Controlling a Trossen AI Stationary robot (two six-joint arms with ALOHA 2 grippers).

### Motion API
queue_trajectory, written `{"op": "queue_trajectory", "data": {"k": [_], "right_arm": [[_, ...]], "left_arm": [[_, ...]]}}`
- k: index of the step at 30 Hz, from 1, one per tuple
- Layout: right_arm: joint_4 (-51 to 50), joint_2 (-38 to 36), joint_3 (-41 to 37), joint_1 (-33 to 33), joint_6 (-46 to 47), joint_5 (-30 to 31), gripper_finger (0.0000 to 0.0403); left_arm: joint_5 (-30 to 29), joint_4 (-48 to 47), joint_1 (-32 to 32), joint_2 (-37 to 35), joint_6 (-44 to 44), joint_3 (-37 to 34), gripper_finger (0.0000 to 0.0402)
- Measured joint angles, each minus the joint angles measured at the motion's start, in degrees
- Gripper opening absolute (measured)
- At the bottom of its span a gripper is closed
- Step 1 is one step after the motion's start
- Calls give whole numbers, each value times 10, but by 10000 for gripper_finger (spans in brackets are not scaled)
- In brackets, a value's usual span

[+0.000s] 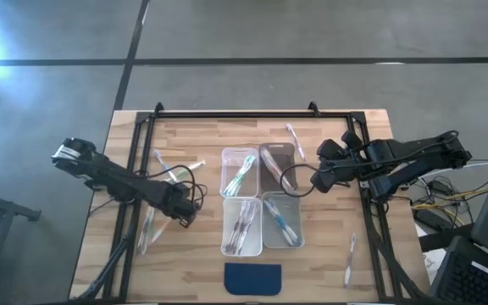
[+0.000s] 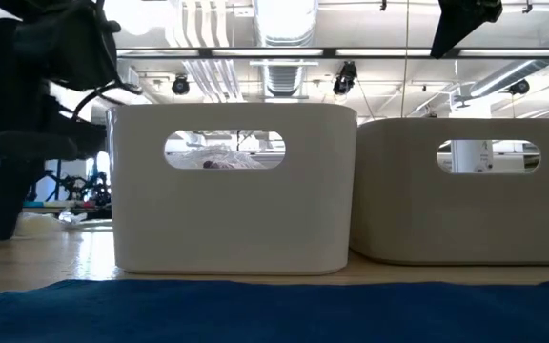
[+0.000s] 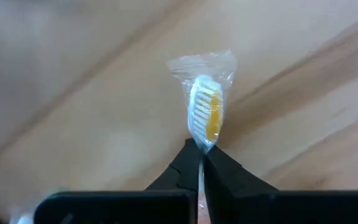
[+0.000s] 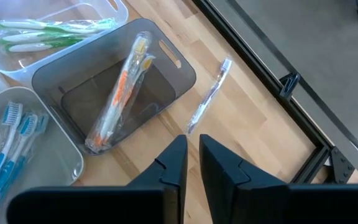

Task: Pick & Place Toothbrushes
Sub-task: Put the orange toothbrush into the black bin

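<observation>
Wooden table [image 1: 202, 254] carries four bins, and the left pincer [image 3: 202, 163], arm stretched low left of them, pinches a wrapped yellow toothbrush [image 3: 205, 115] against the boards. Right pincer [image 4: 192, 149] hovers nearly closed above a loose purple toothbrush [image 4: 209, 96] beside the smoky bin [image 4: 166, 71].

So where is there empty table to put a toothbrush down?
Bare wood lies along the front edge, either side of the dark blue pad, and between the bins and the lone toothbrush near the right front. It is crowded on the left, where loose toothbrushes lie by the left gripper.
</observation>
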Motion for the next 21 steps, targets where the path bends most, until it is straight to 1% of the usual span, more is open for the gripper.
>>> {"op": "queue_trajectory", "data": {"k": [5,12,17,21], "right_arm": [[0,0,0,0,0,0,35],[0,0,0,0,0,0,51],[0,0,-3,0,0,0,65],[1,0,-10,1,0,0,78]], "left_arm": [[-44,0,2,-4,33,38,7],[-114,-13,7,-23,102,129,7],[-202,-19,8,-42,176,211,7],[-296,-13,8,-45,255,277,7]]}}
